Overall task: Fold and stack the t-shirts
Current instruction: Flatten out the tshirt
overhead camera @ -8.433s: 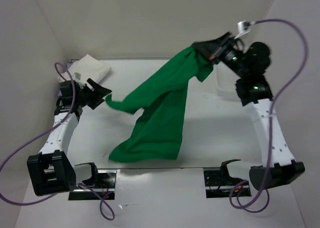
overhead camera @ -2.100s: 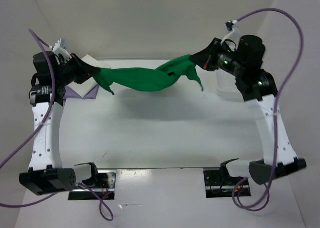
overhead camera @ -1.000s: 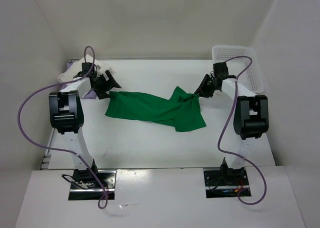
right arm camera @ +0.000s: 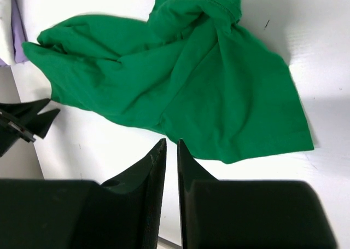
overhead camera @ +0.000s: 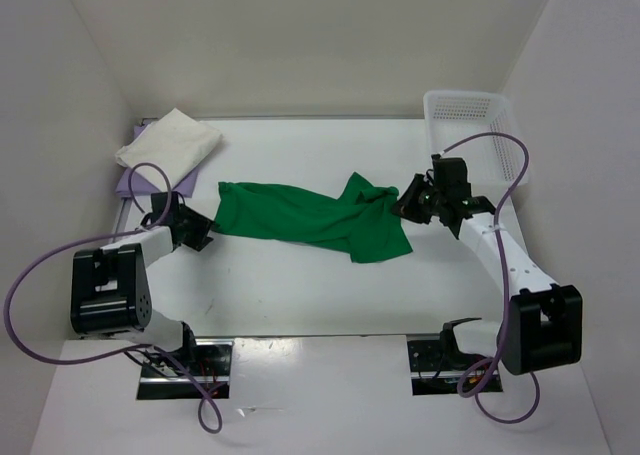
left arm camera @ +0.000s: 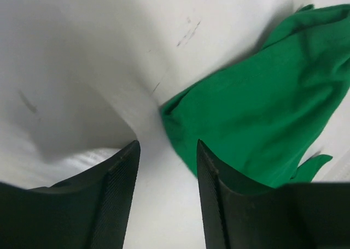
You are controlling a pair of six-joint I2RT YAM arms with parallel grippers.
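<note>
The green t-shirt (overhead camera: pixel 300 218) was seen crumpled on the worktop (overhead camera: pixel 300 285); the left tool (overhead camera: pixel 205 232) was held apart, empty, at its edge, the right tool (overhead camera: pixel 408 200) barely apart, empty.

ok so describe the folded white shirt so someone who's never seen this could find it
Go to the far left corner of the table, across from the white lattice basket. A folded cream-white t-shirt lies there on a lavender t-shirt. It is the pale top layer, unlike the crumpled green t-shirt mid-table.
</note>
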